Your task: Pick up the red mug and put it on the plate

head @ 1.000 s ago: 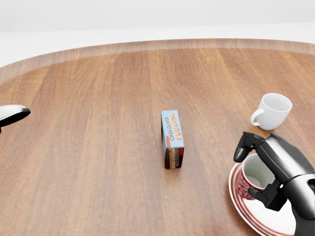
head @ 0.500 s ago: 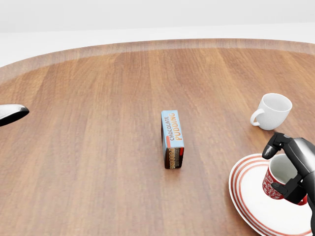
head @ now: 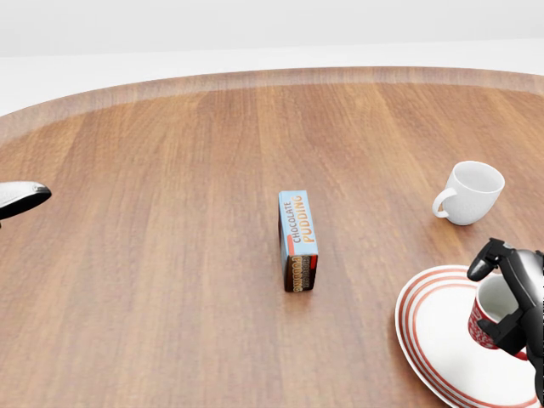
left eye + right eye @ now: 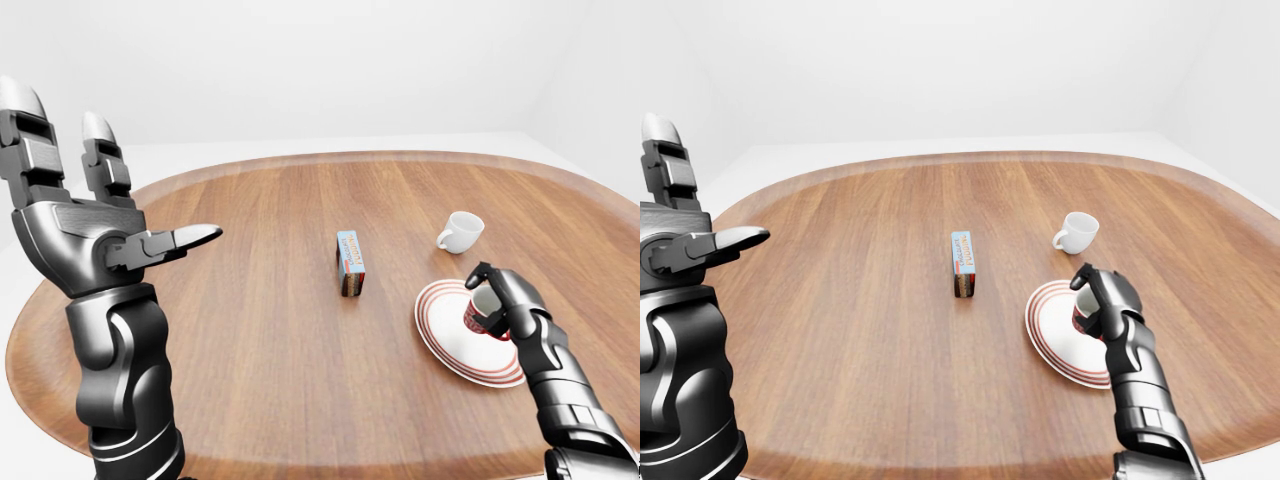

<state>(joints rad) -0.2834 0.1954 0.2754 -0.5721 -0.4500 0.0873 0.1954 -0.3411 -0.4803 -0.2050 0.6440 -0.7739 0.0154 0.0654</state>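
Note:
The red mug (image 3: 490,320), white inside, is held in my right hand (image 3: 510,302) over the right part of the red-striped white plate (image 3: 433,340). The fingers close round it. I cannot tell whether the mug touches the plate. It also shows in the left-eye view (image 4: 477,316) over the plate (image 4: 450,340). My left hand (image 4: 110,235) is raised high at the left, open and empty, far from the mug.
A chocolate pudding box (image 3: 298,240) stands at the middle of the round wooden table (image 3: 170,255). A white mug (image 3: 470,193) stands above the plate in the head view, close to my right hand.
My right hand has carried the red mug to the right, from the plate's left rim to over its right part. The left hand has barely moved.

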